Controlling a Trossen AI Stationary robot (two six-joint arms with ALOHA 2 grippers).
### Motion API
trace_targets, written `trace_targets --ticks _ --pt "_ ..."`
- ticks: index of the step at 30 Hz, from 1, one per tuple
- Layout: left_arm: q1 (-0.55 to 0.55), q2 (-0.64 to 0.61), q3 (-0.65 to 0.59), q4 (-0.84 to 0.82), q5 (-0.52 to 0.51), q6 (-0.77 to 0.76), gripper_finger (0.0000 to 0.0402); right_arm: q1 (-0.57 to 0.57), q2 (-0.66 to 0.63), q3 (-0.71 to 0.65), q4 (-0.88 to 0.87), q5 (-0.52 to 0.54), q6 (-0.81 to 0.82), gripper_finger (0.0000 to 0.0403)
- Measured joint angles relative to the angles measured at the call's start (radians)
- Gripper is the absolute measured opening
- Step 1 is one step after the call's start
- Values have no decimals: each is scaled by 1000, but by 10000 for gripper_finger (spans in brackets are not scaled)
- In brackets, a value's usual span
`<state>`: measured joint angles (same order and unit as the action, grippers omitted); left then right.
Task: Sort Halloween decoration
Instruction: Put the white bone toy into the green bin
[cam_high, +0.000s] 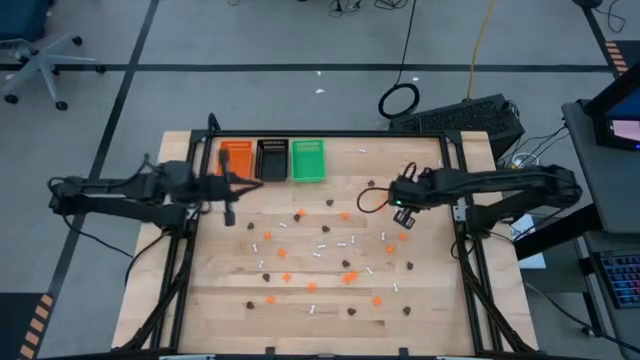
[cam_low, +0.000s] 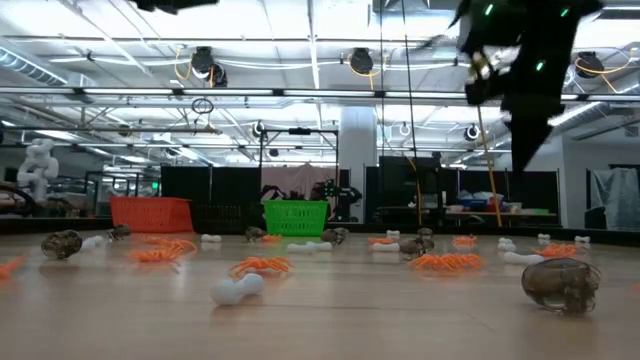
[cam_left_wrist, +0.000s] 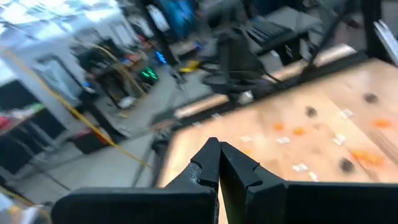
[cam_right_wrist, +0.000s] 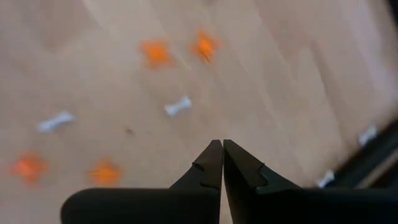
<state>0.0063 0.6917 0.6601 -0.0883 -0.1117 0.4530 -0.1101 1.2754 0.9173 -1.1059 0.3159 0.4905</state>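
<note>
The Halloween decoration (cam_high: 330, 255) is scattered over the middle and near part of the counter (cam_high: 430, 300). The right pincer (cam_high: 402, 214) is seen just above the pieces at the scatter's right edge, nearer than the left pincer (cam_high: 229, 215) by the trays (cam_high: 273, 160). Both pincers are clenched, with nothing held.

I see grey floor (cam_high: 250, 40) w/ dark tape lines (cam_high: 300, 67) around the bench, an office chair (cam_high: 35, 60) off its far left corner, and a black cable loop (cam_high: 399, 100) beyond the far edge. Behind, ceiling light strips (cam_low: 300, 65) over dark partitions (cam_low: 210, 185).
</note>
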Motion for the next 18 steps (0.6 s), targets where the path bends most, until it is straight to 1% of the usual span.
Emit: trace_targets --ticks 3,6,9,13,18 --pt "0 77 -7 13 62 -31 11 -75 95 0 -50 -31 49 0" --pt "0 152 -20 43 109 -60 11 -162 184 0 -93 -31 65 0" --pt "0 218 -26 67 122 -97 11 -246 252 1 -114 -28 13 0" --pt "0 283 -26 88 123 -133 11 -321 305 1 -128 -24 -66 0" --pt "0 332 -26 145 124 -160 11 -396 340 2 -131 75 -170 5"
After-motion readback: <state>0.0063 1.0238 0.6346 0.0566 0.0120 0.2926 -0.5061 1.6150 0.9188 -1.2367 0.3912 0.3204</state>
